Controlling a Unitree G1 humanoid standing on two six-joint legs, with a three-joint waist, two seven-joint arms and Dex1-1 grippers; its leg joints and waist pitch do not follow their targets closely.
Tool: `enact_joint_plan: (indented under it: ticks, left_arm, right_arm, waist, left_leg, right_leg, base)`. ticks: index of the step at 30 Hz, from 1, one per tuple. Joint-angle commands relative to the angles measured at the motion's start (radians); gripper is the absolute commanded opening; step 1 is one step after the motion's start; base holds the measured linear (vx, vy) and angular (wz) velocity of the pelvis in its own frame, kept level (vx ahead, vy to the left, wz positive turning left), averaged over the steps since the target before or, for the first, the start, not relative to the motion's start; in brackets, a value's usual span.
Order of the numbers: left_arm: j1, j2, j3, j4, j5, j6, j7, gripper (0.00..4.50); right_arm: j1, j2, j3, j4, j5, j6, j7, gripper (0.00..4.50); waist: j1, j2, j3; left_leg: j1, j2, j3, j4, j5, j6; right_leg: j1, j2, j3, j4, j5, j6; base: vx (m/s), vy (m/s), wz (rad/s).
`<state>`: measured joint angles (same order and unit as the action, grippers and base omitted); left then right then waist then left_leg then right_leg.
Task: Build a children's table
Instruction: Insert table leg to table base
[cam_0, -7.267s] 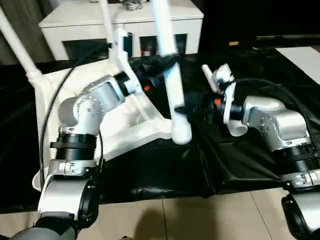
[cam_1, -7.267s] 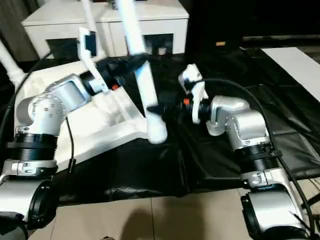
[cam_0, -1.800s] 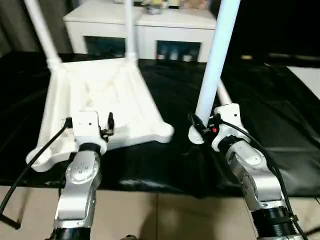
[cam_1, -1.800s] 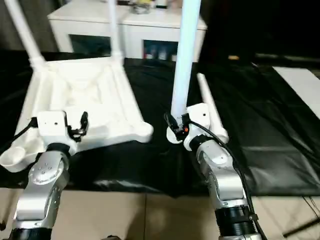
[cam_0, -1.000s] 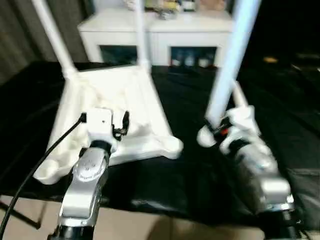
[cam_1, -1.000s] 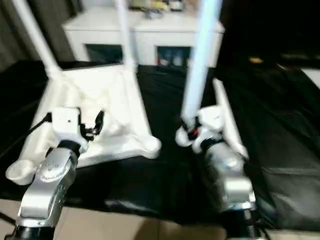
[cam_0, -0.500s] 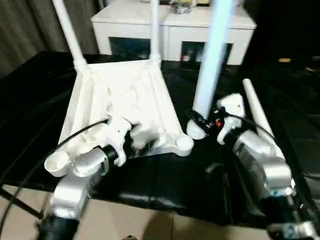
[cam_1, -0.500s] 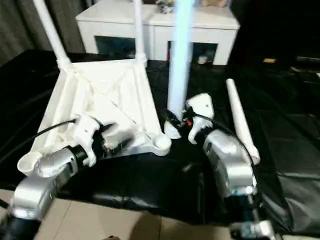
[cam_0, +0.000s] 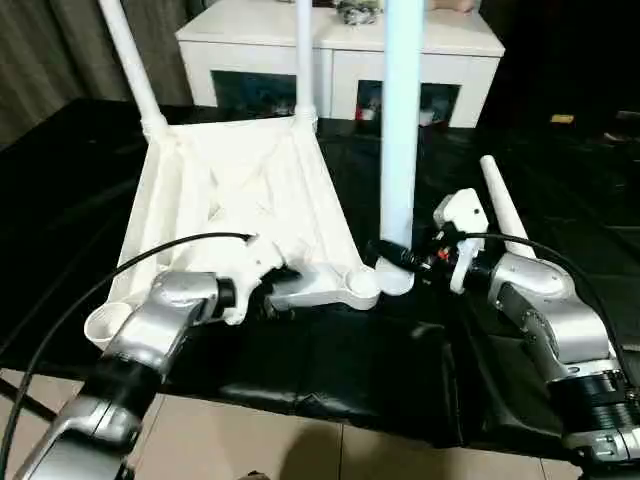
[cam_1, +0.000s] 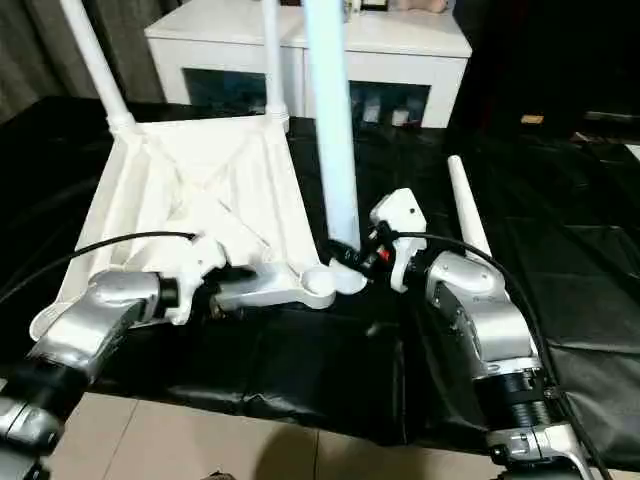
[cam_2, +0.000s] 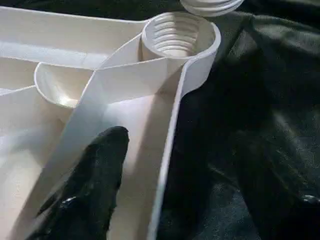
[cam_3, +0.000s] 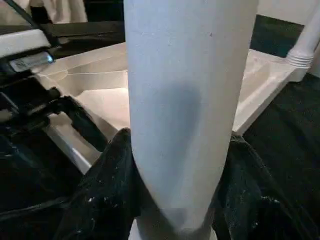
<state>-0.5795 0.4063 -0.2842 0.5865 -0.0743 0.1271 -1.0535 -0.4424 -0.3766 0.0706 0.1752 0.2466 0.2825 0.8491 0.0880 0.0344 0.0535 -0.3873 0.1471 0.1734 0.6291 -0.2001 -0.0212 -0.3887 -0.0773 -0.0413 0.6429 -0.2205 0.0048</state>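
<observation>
The tabletop (cam_0: 240, 190) lay upside down at centre-left on the black cloth (cam_0: 560, 180), two legs already upright at its far corners. The left gripper (cam_2: 190, 180) straddled the near rim, fingers apart. The right gripper (cam_3: 177, 200) clamped a leg (cam_0: 402, 110) upright just beside the near-right corner socket (cam_0: 352, 287). No readable writing anywhere.

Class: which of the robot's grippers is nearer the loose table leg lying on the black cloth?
Right. The right gripper holds an upright leg just beside the loose leg; the left gripper straddles the tabletop rim, farther off.

Held leg (cam_0: 402, 120) top cut off by frame.
</observation>
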Motion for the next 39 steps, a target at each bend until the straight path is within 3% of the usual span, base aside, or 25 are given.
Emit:
enact_joint_plan:
  ticks: [1, 4, 16, 17, 20, 25, 33, 39]
  left_arm:
    - [-0.020, 0.004, -0.010, 0.028, 0.015, -0.022, -0.018, 3.23]
    - [-0.051, -0.003, -0.010, 0.079, 0.025, -0.048, -0.018, 3.05]
    - [-0.138, -0.037, -0.015, 0.269, 0.057, -0.148, -0.056, 1.97]
    - [-0.144, -0.039, -0.015, 0.282, 0.062, -0.155, -0.061, 1.90]
    - [-0.156, -0.040, -0.021, 0.311, 0.077, -0.168, -0.075, 1.65]
    - [-0.164, -0.040, -0.024, 0.340, 0.091, -0.182, -0.077, 1.42]
    - [-0.168, -0.041, -0.030, 0.375, 0.117, -0.191, -0.092, 0.57]
    - [-0.140, -0.048, -0.056, 0.381, 0.139, -0.177, -0.115, 0.13]
  right_arm:
    - [0.001, -0.012, 0.001, -0.026, 0.018, 0.004, 0.007, 1.84]
    - [0.004, -0.013, -0.005, -0.032, 0.020, 0.002, 0.012, 1.84]
    - [0.022, 0.014, -0.027, -0.052, 0.047, 0.015, -0.005, 1.84]
    - [0.023, 0.015, -0.026, -0.053, 0.049, 0.015, -0.009, 1.84]
    - [0.024, 0.017, -0.023, -0.055, 0.052, 0.015, -0.013, 1.84]
    - [0.022, 0.022, -0.025, -0.054, 0.053, 0.015, -0.018, 1.84]
    - [0.024, 0.027, -0.027, -0.058, 0.063, 0.016, -0.026, 1.84]
    - [0.017, 0.063, -0.046, -0.054, 0.110, 0.084, -0.050, 1.82]
  waist:
    - [-0.001, -0.003, -0.068]
    - [-0.002, -0.001, -0.069]
    - [0.000, 0.003, -0.070]
    - [0.000, 0.008, -0.069]
    - [0.000, 0.006, -0.069]
    - [-0.001, 0.009, -0.067]
    - [-0.003, 0.013, -0.064]
    - [-0.003, 0.015, -0.063]
  left_leg:
    - [0.023, 0.079, -0.029, -0.087, -0.158, 0.042]
    - [0.026, 0.080, -0.030, -0.090, -0.184, 0.022]
    - [0.023, 0.082, -0.031, -0.090, -0.184, 0.026]
    - [0.025, 0.082, -0.032, -0.090, -0.187, 0.024]
    - [0.025, 0.083, -0.032, -0.092, -0.193, 0.019]
    - [0.026, 0.084, -0.032, -0.094, -0.210, 0.015]
    - [0.027, 0.085, -0.033, -0.099, -0.242, -0.002]
    - [0.027, 0.085, -0.033, -0.102, -0.241, 0.006]
  right_leg:
    - [0.041, -0.082, 0.045, -0.071, -0.003, -0.282]
    - [0.041, -0.082, 0.045, -0.071, -0.015, -0.286]
    - [0.046, -0.088, 0.046, -0.070, 0.034, -0.308]
    - [0.045, -0.088, 0.045, -0.071, 0.027, -0.308]
    - [0.045, -0.087, 0.046, -0.071, 0.030, -0.311]
    - [0.044, -0.088, 0.046, -0.073, 0.023, -0.312]
    - [0.043, -0.089, 0.049, -0.078, -0.021, -0.305]
    - [0.043, -0.089, 0.049, -0.079, -0.027, -0.306]
  base:
    - [0.000, 0.000, 0.00]
    - [0.000, 0.000, 0.00]
    - [0.000, 0.000, 0.00]
    - [0.000, 0.000, 0.00]
    - [0.000, 0.000, 0.00]
    - [0.000, 0.000, 0.00]
    - [0.000, 0.000, 0.00]
    - [0.000, 0.000, 0.00]
